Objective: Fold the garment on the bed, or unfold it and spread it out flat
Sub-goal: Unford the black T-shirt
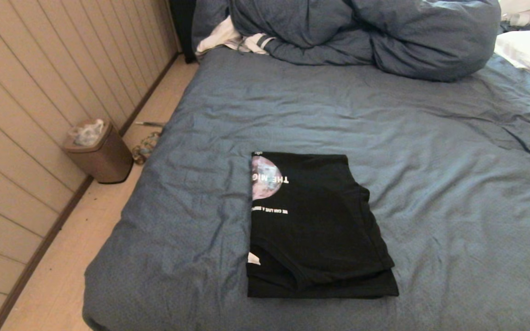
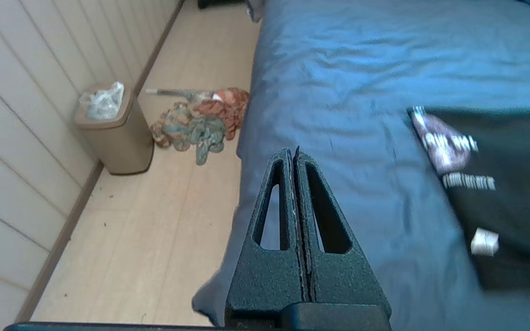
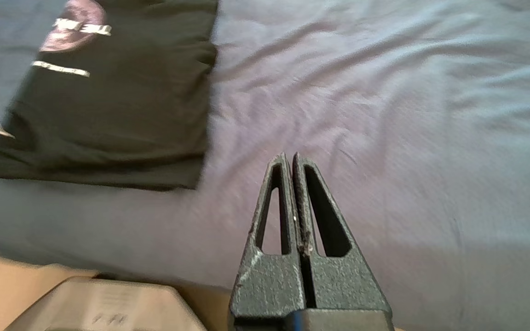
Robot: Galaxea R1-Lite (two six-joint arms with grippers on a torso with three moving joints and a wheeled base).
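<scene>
Closest to me the T-shirt (image 1: 320,225) lies folded into a neat black rectangle on the near part of the bed (image 1: 453,193), a little left of the middle and short of the near edge. Its left edge shows only half of a pale round moon print and a few white letters, "THE" and part of another word, the rest tucked under the fold; a smaller line of white writing beneath is too small to read, and a small white tag peeks out near the lower left corner. Neither arm appears from the head view. From its wrist view, the left gripper (image 2: 295,151) hangs over the left edge of the bed with its two fingers pressed together, holding nothing, the shirt well off to one side. The right gripper (image 3: 290,156) is likewise pressed together and empty, over bare sheet near the foot of the bed, apart from the shirt's right edge. Wrinkled blue-grey sheet lies open all around the shirt, widest to the right and toward the far end. There a bunched duvet (image 1: 384,32) fills the head of the bed and half covers a white striped cloth (image 1: 237,39). On the floor strip between bed and panelled wall stand a bin (image 1: 97,151) and a heap of coloured cloth (image 2: 198,122), mostly hidden by the mattress edge from the head view.
</scene>
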